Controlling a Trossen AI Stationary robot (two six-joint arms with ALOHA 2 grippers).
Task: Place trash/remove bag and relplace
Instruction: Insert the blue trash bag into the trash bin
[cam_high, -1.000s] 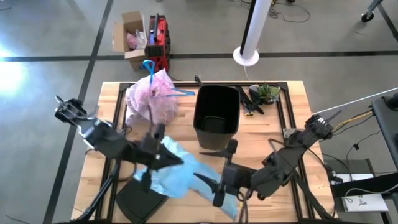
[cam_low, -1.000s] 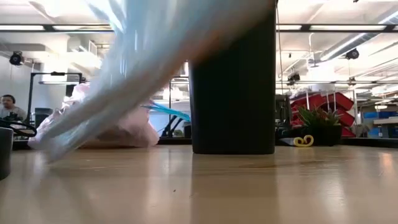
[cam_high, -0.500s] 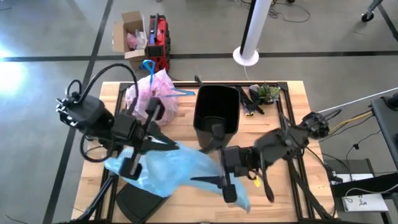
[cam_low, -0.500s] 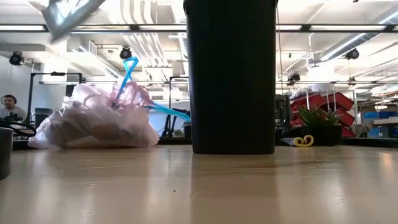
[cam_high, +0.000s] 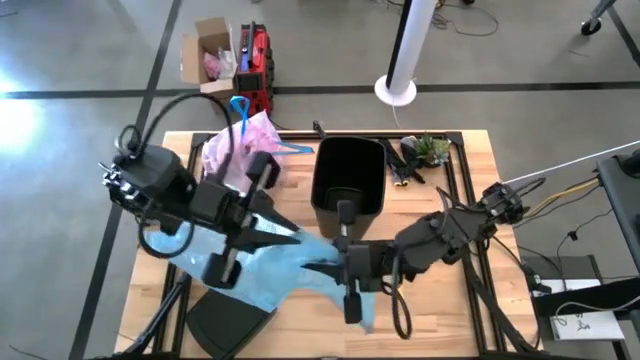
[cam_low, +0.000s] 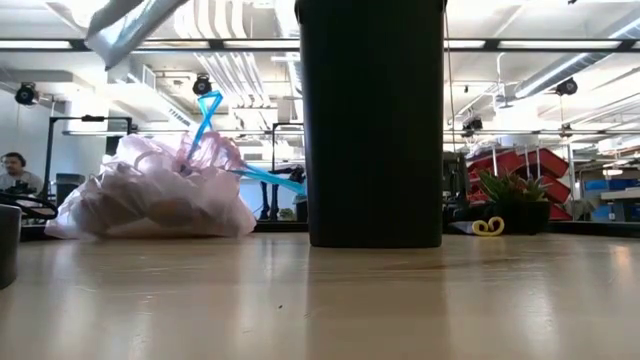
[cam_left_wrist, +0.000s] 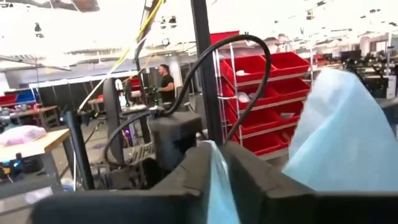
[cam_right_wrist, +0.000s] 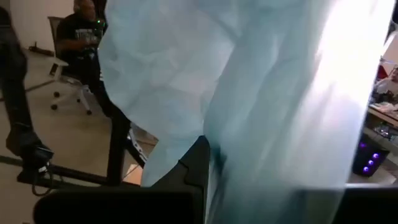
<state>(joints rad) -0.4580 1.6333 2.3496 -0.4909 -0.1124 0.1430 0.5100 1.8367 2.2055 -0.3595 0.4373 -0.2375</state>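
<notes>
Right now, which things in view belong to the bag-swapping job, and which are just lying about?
Job:
- tied pink bag, beside the bin
- black bin
- blue bag, pinched by left hand and right hand

Lying about:
- small plant
- cardboard box on the floor
- red toolbox

This is a robotics lab or workshop on an open industrial floor. The wooden table (cam_high: 440, 330) sits on a dark metal frame over polished grey concrete marked with dark lines. Overhead run exposed ducts and long strip lights (cam_low: 90, 44). Racks of red storage bins (cam_left_wrist: 273, 74) stand on wire shelving at the far side, and other benches carry equipment and cables. A white pillar (cam_high: 408, 50) rises just beyond the table, with a red toolbox (cam_high: 255, 65) and an open cardboard box (cam_high: 208, 55) on the floor nearby. People sit at workstations in the background.
</notes>
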